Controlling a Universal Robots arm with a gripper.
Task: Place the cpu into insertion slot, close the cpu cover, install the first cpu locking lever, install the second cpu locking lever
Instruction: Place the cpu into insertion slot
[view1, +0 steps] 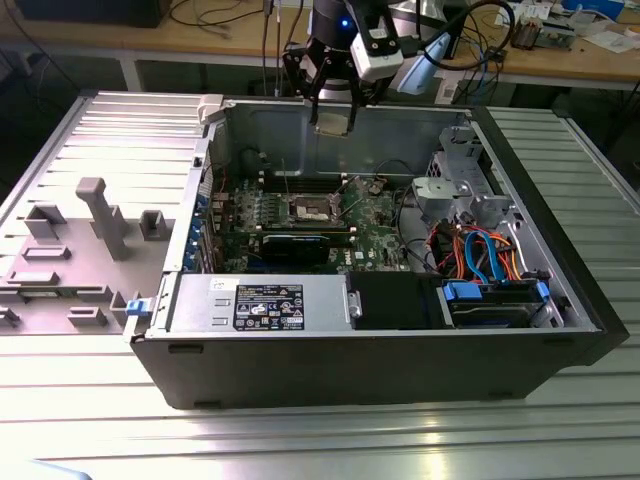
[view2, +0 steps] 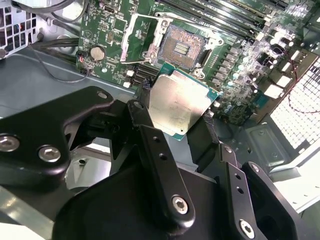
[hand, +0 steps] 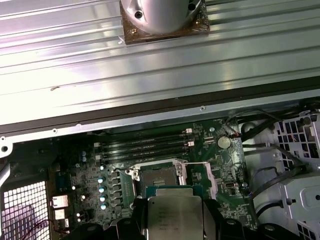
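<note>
The gripper (view2: 177, 101) clamps its fingers on two opposite edges of the cpu (view2: 175, 107), keeping it flat, seemingly to match the bare insertion slot (view2: 182, 47) below, high over the far side of the computer case (view1: 400, 370), the cpu cover (view2: 128, 40) standing open.

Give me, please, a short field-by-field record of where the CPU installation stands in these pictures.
pincer: shut on the cpu, gripping two opposite edges
cpu: held in the air above the motherboard, silver top showing in both wrist views
insertion slot: empty, dark centre exposed
cpu cover: open, off the slot, at its side
computer case: side open, board exposed
</note>
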